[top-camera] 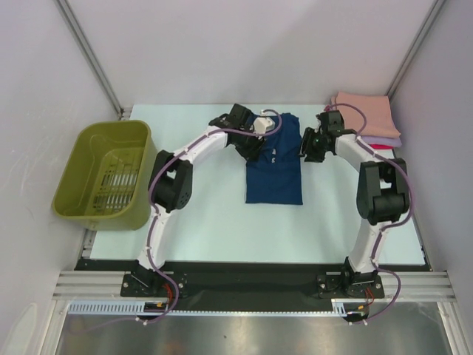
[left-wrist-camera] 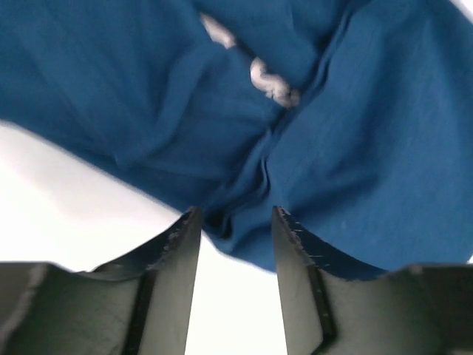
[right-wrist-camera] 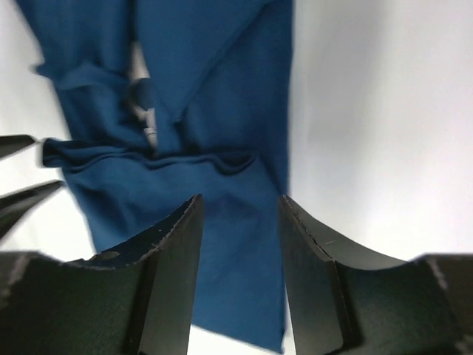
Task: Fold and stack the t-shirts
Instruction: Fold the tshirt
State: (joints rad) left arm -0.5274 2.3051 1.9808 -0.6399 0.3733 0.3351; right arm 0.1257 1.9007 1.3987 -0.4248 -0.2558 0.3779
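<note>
The navy blue t-shirt [top-camera: 273, 174] lies in the middle of the table as a narrow strip with its sides folded in. Bits of its pale print [left-wrist-camera: 270, 81] show between the folds. My left gripper [top-camera: 253, 146] hovers at the shirt's upper left; in the left wrist view it [left-wrist-camera: 236, 214] is open with only the cloth edge [left-wrist-camera: 355, 111] beyond its tips. My right gripper [top-camera: 310, 148] is at the shirt's upper right. It [right-wrist-camera: 240, 200] stands open above the blue cloth [right-wrist-camera: 222, 89], holding nothing. Folded peach [top-camera: 363, 111], lavender [top-camera: 392, 139] and red [top-camera: 380, 147] t-shirts sit stacked at the back right.
An olive-green plastic basket [top-camera: 103, 177] stands at the table's left edge. Grey walls close in the back and both sides. The left gripper's fingertips [right-wrist-camera: 22, 170] show at the left edge of the right wrist view.
</note>
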